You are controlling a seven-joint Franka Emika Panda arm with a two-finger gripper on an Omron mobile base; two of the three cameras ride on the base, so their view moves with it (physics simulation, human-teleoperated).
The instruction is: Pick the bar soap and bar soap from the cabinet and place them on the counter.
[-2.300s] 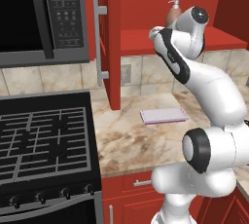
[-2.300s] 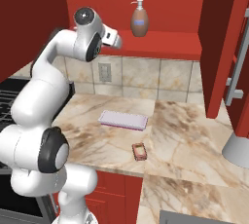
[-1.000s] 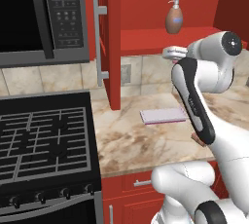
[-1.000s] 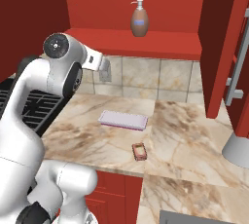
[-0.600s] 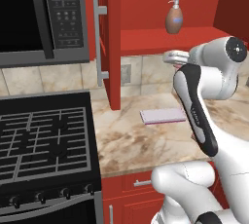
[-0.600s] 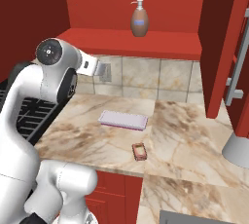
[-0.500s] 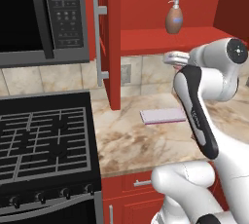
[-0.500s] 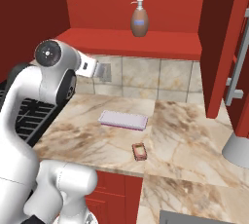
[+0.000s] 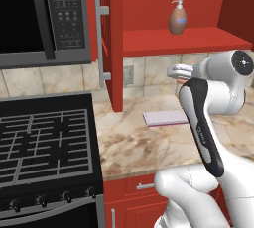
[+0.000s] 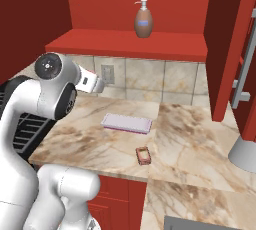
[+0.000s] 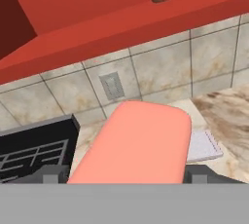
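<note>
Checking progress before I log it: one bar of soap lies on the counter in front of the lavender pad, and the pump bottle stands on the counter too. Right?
Not quite. The pump bottle stands on the red cabinet shelf, not on the counter, as the right base view shows. The bar of soap does lie on the counter in front of the lavender pad.

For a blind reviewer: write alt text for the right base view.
A white robot arm reaches over a beige marbled counter below an open red cabinet. A small salmon bar soap and a lavender pad lie on the counter; a brown pump bottle stands on the shelf.
</note>
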